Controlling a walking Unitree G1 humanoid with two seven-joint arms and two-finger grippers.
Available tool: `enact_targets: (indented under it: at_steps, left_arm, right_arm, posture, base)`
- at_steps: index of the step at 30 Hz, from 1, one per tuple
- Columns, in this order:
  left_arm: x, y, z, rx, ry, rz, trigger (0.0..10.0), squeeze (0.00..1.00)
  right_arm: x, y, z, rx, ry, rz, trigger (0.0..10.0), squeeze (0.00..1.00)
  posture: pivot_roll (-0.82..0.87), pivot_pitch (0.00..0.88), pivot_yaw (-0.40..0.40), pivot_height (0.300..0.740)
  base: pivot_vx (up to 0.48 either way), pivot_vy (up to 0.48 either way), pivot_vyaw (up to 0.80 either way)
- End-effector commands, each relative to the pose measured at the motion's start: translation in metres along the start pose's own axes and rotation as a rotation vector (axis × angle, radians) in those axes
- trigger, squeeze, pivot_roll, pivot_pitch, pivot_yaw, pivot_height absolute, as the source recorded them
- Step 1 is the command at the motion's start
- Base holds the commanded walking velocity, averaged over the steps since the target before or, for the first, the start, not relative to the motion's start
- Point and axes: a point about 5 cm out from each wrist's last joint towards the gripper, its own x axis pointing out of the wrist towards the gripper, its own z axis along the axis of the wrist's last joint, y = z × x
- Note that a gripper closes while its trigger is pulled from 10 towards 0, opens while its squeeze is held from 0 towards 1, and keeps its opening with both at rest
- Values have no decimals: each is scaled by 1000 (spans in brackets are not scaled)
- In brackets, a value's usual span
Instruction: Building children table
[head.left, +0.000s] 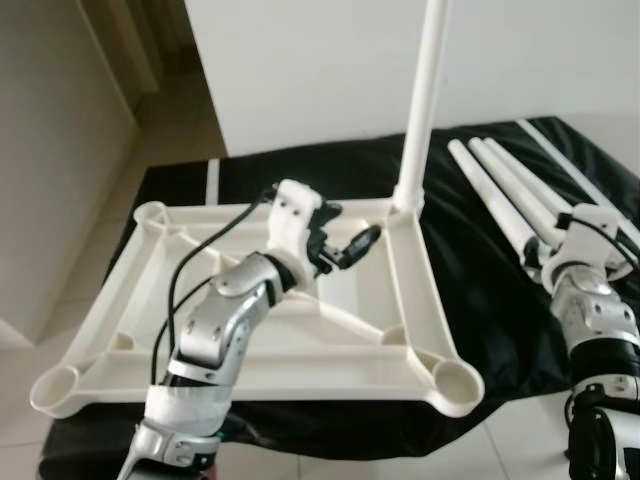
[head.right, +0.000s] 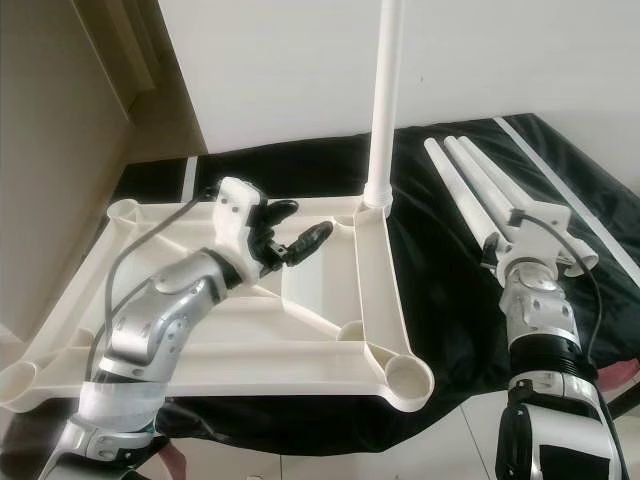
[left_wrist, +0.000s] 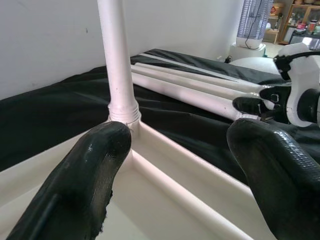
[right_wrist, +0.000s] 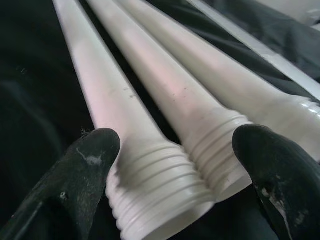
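Black cloth (head.left: 480, 270) covers a low surface against a white wall. On the cloth, a white tabletop (head.left: 420, 300) is laid upside down, with one leg (head.left: 425, 90) screwed upright into its far corner socket. The left gripper (head.left: 345, 240) is held above the tabletop, fingers spread wide, near that leg. Beside the tabletop, three loose legs (right_wrist: 165, 100) are laid together; the right gripper (right_wrist: 175, 165) is spread wide around two threaded ends.

The upright leg (head.left: 425, 90) runs off the top edge, and the right gripper (right_wrist: 175, 165) hides the loose legs' (head.right: 470, 190) near ends.
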Motion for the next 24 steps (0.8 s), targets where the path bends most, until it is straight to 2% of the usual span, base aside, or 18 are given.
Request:
enact_targets:
  at_steps: [1,6,18,19,20,21,22,23,24]
  left_arm:
    - [-2,-1,1,3,1,-12,10000,0]
    - [-2,1,2,2,6,4,10000,0]
    - [-1,-1,1,-6,9,-2,10000,0]
    - [0,-1,1,-7,9,-3,10000,0]
    - [0,-1,1,-8,9,-3,10000,0]
    - [0,-1,1,-7,8,-3,10000,0]
    - [0,-1,1,-7,8,-3,10000,0]
    - [1,-2,1,-8,7,-5,10000,0]
    - [1,-2,1,-8,7,-5,10000,0]
  right_arm:
    - [0,6,-13,-29,75,41,10000,0]
    - [1,15,-15,-57,112,113,10000,0]
    - [0,20,-20,-61,176,186,10000,0]
    - [-1,20,-21,-56,172,188,7059,0]
    - [-1,21,-21,-54,169,188,7059,0]
    - [-2,22,-22,-55,168,202,2863,0]
    - [-2,22,-22,-55,168,202,2863,0]
    - [-6,25,-24,-33,175,226,0,0]
    - [-7,26,-25,-39,171,239,0,0]
  posture:
    - [-45,5,90,740]
    - [-39,0,89,740]
    - [-52,0,86,740]
    - [-55,0,86,740]
    - [-55,0,86,740]
    - [-56,0,86,740]
    - [-56,0,86,740]
    - [-57,0,84,740]
    - [-59,0,81,740]
  base:
    - [0,0,0]
    - [0,0,0]
    - [0,0,0]
    - [0,0,0]
    - [0,0,0]
    - [0,0,0]
    - [0,0,0]
    - [0,0,0]
    - [0,0,0]
